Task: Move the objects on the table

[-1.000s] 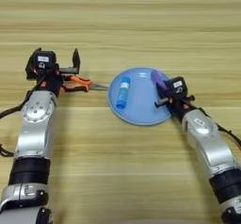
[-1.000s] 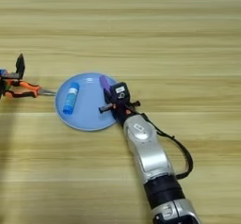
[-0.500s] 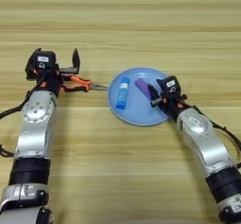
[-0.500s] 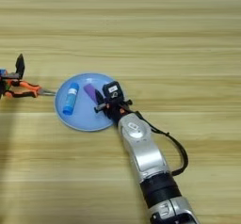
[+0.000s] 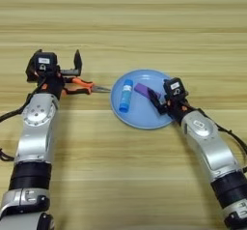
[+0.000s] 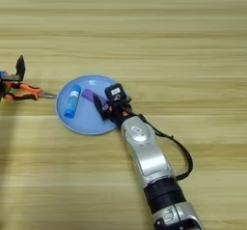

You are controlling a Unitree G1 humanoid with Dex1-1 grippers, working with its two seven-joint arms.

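Observation:
A round light blue plate (image 5: 141, 119) lies on the wooden table (image 5: 144, 26) near the middle. On it lie a blue-and-white glue stick (image 5: 125, 95) at the left and a small purple block (image 5: 142, 89) further right. My right gripper (image 5: 156, 100) reaches over the plate's right part, right against the purple block's near end. Left of the plate, my left gripper (image 5: 58, 60) stands open just beyond the pliers. The puzzle cube is out of view.
Orange-handled pliers (image 5: 80, 85) lie between the left gripper and the plate, their tip pointing at the plate's left rim. My right forearm (image 5: 207, 144) slants across the table from the lower right.
My right gripper has moved left over the plate, and the purple block has gone with it from the plate's far right rim towards the middle. The left arm has stayed still.

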